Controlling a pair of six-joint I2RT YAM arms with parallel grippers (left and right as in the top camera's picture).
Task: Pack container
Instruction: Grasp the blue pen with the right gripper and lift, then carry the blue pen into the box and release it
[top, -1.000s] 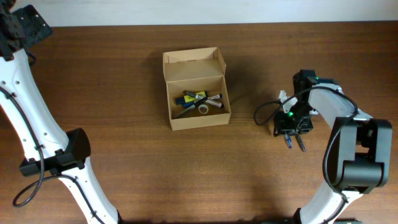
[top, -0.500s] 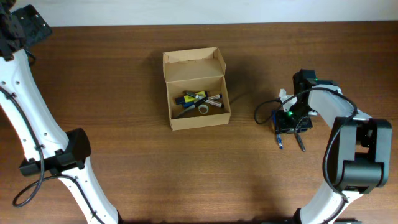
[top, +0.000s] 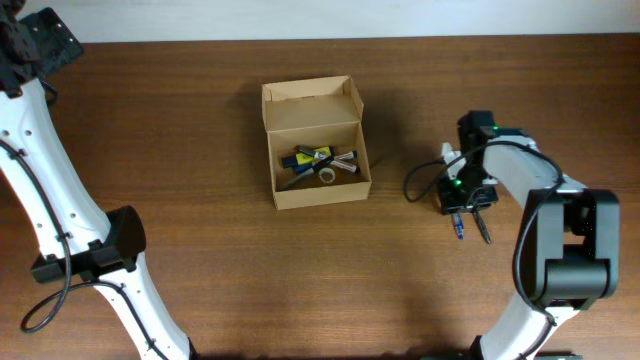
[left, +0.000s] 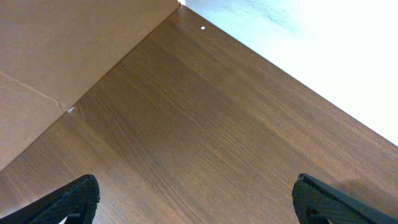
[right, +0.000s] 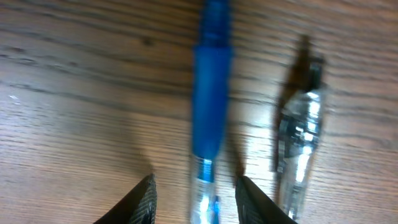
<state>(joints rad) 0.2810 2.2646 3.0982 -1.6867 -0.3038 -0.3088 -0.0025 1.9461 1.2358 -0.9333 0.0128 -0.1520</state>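
The container (top: 315, 145) is a tan cardboard box with its flap lid open, in the middle of the table; pens and a small roll of tape (top: 327, 176) lie inside. My right gripper (top: 462, 208) is low over the table to its right, open, with its fingertips (right: 196, 190) either side of a blue pen (right: 210, 118) lying on the wood, not clamped on it. A clear pen with a dark tip (right: 300, 134) lies just right of the blue one. My left gripper (left: 199, 202) is open and empty over bare wood, near the far left corner.
Both pens show in the overhead view, the blue pen (top: 459, 228) and the clear pen (top: 484, 229). A black cable (top: 420, 180) loops left of the right wrist. A cardboard sheet (left: 56, 56) and the table's far edge show in the left wrist view.
My right gripper has shifted slightly left over the pens, now straddling the blue pen. The left arm and the box have not moved.
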